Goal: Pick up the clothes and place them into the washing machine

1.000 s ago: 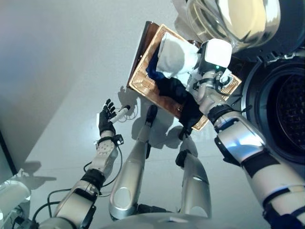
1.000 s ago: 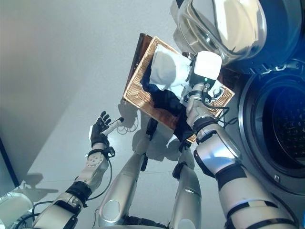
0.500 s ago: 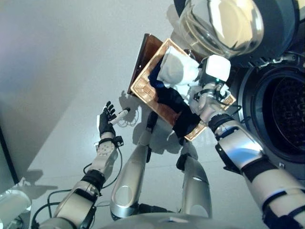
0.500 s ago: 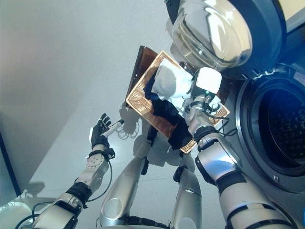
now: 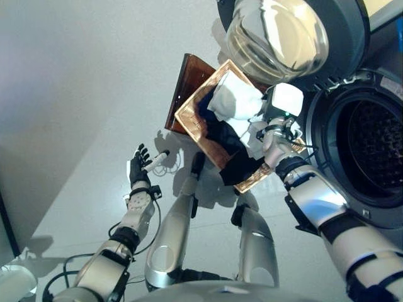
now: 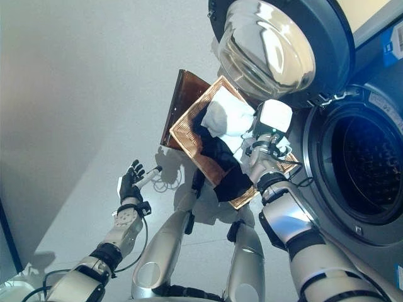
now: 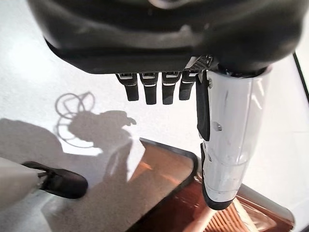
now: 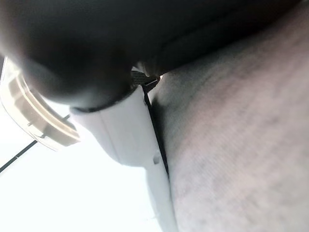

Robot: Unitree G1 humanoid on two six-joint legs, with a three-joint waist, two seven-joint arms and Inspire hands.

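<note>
— Item one: right hand (image 8: 120, 130)?
— Pressed against grey cloth in its wrist view; fingers hidden, grip cannot be told. It sits over the heap of clothes (image 6: 228, 129), a white garment above dark ones, in the flat copper-brown woven basket (image 6: 189, 135) on a glossy brown stand.

— Left hand (image 5: 138, 165)?
— Fingers straight, holding nothing, apart from the basket.

— Beyond?
— Dark-blue front-loading washing machine (image 6: 378, 151), drum exposed, round glass door (image 6: 267, 44) swung open. Labels present; print illegible.
</note>
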